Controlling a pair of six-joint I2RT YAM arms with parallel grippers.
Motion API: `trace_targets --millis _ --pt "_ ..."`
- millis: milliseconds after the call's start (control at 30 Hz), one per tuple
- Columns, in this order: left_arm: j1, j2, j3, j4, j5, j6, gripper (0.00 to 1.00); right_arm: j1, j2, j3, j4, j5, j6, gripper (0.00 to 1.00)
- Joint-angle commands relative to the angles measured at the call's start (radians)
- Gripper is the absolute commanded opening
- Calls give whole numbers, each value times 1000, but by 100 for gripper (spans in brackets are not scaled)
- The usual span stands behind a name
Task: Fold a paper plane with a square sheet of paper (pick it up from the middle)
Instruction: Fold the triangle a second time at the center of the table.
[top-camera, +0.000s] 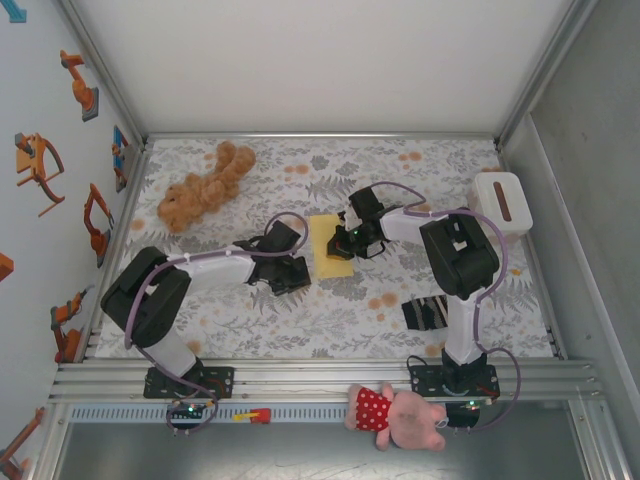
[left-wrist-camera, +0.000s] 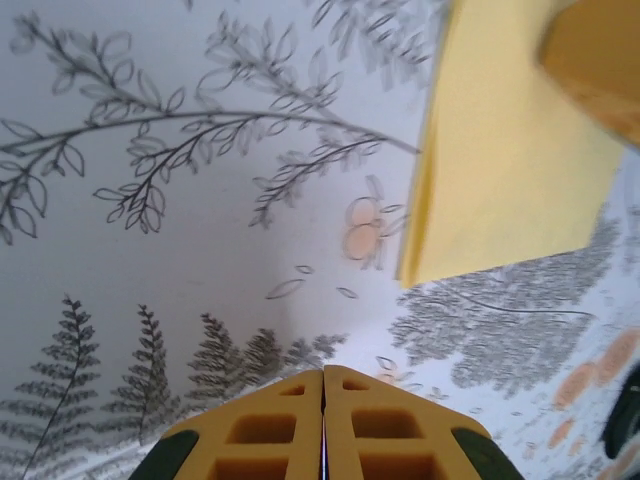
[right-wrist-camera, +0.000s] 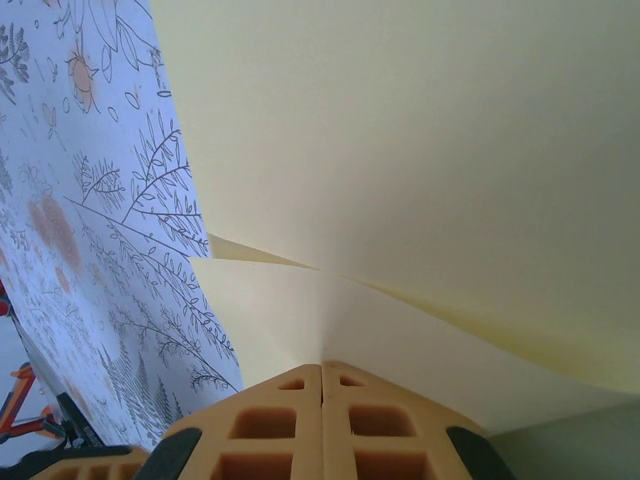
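Thin, matt and smooth on the sheet of paper (top-camera: 331, 250), pale yellow, one soft crease. Matt printed covering over the bench (top-camera: 300, 320), looks like cloth. Fuzzy plush on the brown teddy (top-camera: 205, 188). Brushed metal along the front rail (top-camera: 330, 380). Matt moulded yellow on the jaws.

Light: bright, even, diffuse
Shadows: soft grey patch on the counter (left-wrist-camera: 150, 250)
Blur: square sheet of paper (left-wrist-camera: 500, 150) soft at its top edge

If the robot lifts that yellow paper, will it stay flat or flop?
Probably floppy: the yellow paper looks thin, and its top layer bows up near the right gripper. Likely very light too, so a push might slide it over the tablecloth or crumple it.
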Motion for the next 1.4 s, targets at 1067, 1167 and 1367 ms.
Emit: trace_targets --millis 1067,1167,1367 --pt "32 234 113 109 2 -63 2 -1 -105 -38 49 39 -22 0" --pt "32 237 118 106 6 -61 1 8 -97 -60 51 33 -21 0" --pt "34 242 117 105 8 -65 0 29 -73 -72 42 28 -35 0"
